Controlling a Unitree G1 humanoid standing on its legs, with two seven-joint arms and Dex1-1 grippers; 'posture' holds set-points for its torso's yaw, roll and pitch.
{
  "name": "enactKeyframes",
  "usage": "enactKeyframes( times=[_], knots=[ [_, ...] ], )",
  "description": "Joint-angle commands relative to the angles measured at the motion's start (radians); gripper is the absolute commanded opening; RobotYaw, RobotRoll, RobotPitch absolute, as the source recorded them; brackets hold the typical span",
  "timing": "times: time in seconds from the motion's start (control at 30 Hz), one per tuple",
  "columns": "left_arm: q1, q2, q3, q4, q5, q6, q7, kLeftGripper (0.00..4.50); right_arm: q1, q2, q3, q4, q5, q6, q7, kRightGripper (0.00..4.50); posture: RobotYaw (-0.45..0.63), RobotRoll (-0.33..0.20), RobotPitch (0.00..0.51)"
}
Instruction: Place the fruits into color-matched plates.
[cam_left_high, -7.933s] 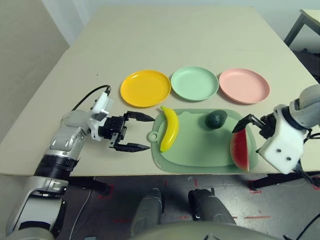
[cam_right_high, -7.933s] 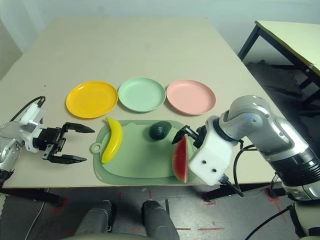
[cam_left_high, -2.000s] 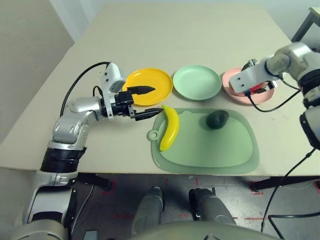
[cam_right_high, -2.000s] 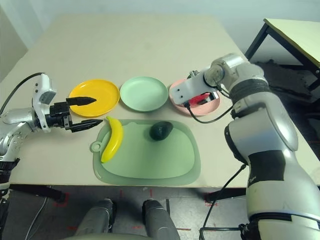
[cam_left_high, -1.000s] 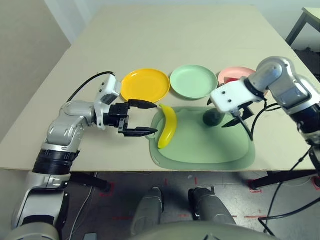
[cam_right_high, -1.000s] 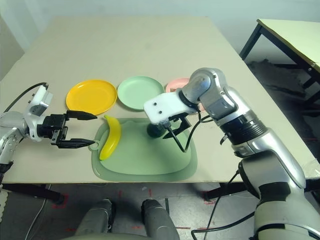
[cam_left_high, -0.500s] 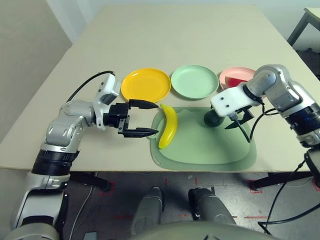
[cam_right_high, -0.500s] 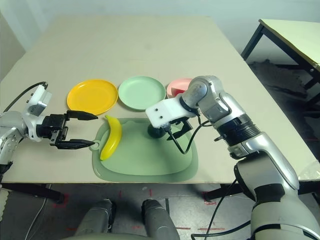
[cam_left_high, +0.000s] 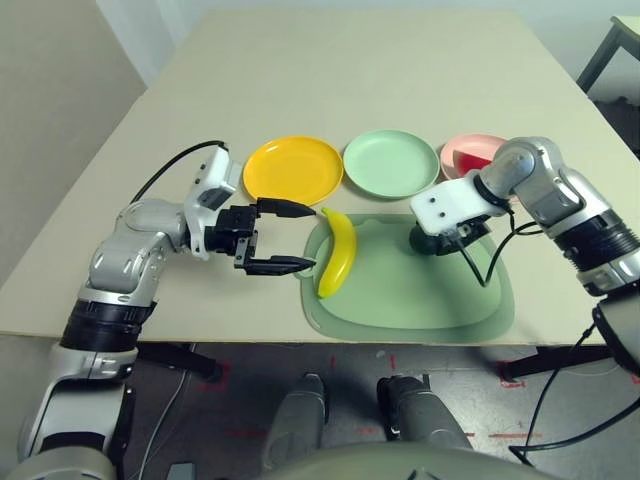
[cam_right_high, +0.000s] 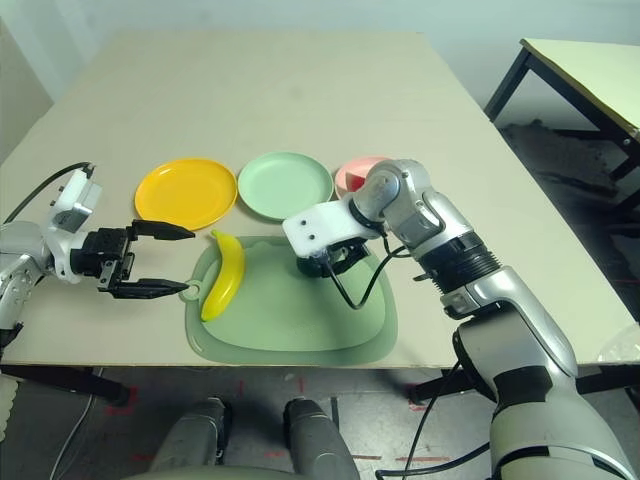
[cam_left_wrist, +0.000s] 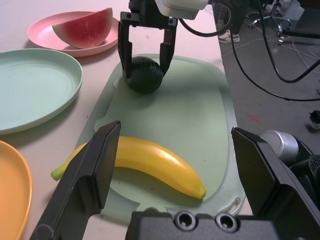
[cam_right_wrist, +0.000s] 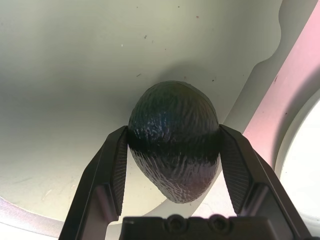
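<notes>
On the near part of the desk (cam_left_high: 420, 80) lies a green cutting board (cam_left_high: 410, 300). The banana (cam_left_high: 336, 252) rests along its 9 o'clock edge, its stem end pointing toward 12 o'clock. Just off the board at 9 o'clock hovers the left claw (cam_left_high: 288, 237), fingers spread wide and holding nothing, pointing toward the banana but apart from it.

At the board's 1 o'clock corner sits the avocado (cam_right_wrist: 174, 140), resting on the board. The right claw (cam_left_wrist: 146, 47) comes down over it from above, one black finger (cam_right_wrist: 114, 165) on each flank of the fruit and touching it, so the claw is closed onto the avocado.

Beyond the board, three plates stand in a row across the desk. The yellow-orange plate (cam_left_high: 293, 170) is at 11 o'clock from the board and holds nothing. The mint green plate (cam_left_high: 391, 163) is at 12 o'clock, also bare. The pale pink plate (cam_left_wrist: 42, 35) is at 1 o'clock, partly behind the right forearm, and carries the watermelon wedge (cam_left_wrist: 84, 28), lying with its red flesh showing.
</notes>
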Motion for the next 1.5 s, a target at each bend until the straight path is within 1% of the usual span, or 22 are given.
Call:
enactKeyframes(
  times=[0.03,0.17,0.27,0.33,0.4,0.57,0.63,0.77,0.87,1.03,1.07,1.1,1.13,1.17,1.23,1.37,1.43,1.5],
  knots=[
    [0.023,0.013,0.013,-0.016,0.003,-0.007,0.006,4.5,0.014,-0.015,-0.009,-0.009,0.004,0.007,0.033,2.92,0.03,0.0,0.138],
    [0.026,0.006,0.003,-0.001,0.049,-0.018,0.064,4.5,-0.043,-0.001,-0.03,0.006,0.017,0.026,0.048,2.92,0.02,0.0,0.137],
    [0.005,-0.019,-0.004,0.02,0.093,0.004,0.168,4.5,-0.138,0.031,-0.04,0.091,0.008,0.003,0.028,2.92,0.02,0.0,0.137],
    [-0.01,-0.024,-0.013,0.034,0.133,0.019,0.228,4.5,-0.194,0.056,-0.041,0.167,-0.001,-0.02,0.004,2.92,0.02,0.0,0.136],
    [-0.027,-0.024,-0.02,0.042,0.165,0.069,0.295,4.5,-0.255,0.089,-0.036,0.284,-0.026,-0.07,-0.05,2.92,0.02,0.0,0.136],
    [-0.045,-0.012,-0.026,0.039,0.191,0.161,0.369,4.5,-0.362,0.182,-0.03,0.581,-0.1,-0.18,-0.233,2.92,0.04,0.0,0.136],
    [-0.051,-0.015,-0.012,0.025,0.182,0.197,0.397,4.5,-0.384,0.216,-0.032,0.676,-0.126,-0.21,-0.312,2.92,0.05,0.0,0.138],
    [-0.067,-0.03,0.02,0.023,0.183,0.207,0.469,4.5,-0.395,0.271,-0.041,0.808,-0.16,-0.264,-0.444,2.92,0.06,0.0,0.139],
    [-0.051,-0.012,0.016,0.015,0.189,0.198,0.466,4.5,-0.388,0.299,-0.039,0.867,-0.186,-0.288,-0.515,2.92,0.07,0.0,0.145],
    [-0.031,0.002,0.004,0.006,0.192,0.192,0.445,4.5,-0.388,0.313,-0.027,0.914,-0.23,-0.323,-0.58,2.92,0.08,0.0,0.148],
    [-0.031,0.003,0.003,0.005,0.192,0.193,0.442,4.5,-0.391,0.314,-0.029,0.918,-0.235,-0.327,-0.586,3.65,0.08,0.0,0.148],
    [-0.028,0.004,0.001,0.003,0.191,0.191,0.434,4.5,-0.396,0.312,-0.031,0.92,-0.239,-0.334,-0.589,3.9,0.07,0.0,0.148],
    [-0.024,0.005,-0.003,0.001,0.189,0.187,0.422,4.5,-0.403,0.306,-0.033,0.92,-0.242,-0.342,-0.585,4.32,0.07,0.0,0.149],
    [-0.02,0.007,-0.006,0.0,0.188,0.184,0.411,4.5,-0.41,0.301,-0.035,0.918,-0.245,-0.351,-0.58,4.46,0.07,0.0,0.149],
    [-0.014,0.01,-0.012,0.001,0.19,0.166,0.388,4.5,-0.425,0.288,-0.034,0.911,-0.252,-0.376,-0.563,4.46,0.07,0.0,0.147],
    [-0.002,0.026,-0.016,0.005,0.165,0.123,0.294,4.5,-0.448,0.257,-0.04,0.862,-0.223,-0.475,-0.411,4.46,0.05,0.0,0.146],
    [0.004,0.039,-0.007,0.015,0.134,0.105,0.227,4.5,-0.448,0.248,-0.048,0.808,-0.189,-0.528,-0.325,4.46,0.04,0.0,0.144],
    [0.012,0.057,0.007,0.034,0.1,0.076,0.139,4.5,-0.422,0.236,-0.049,0.696,-0.131,-0.59,-0.221,4.46,0.04,0.0,0.144]
  ],
)
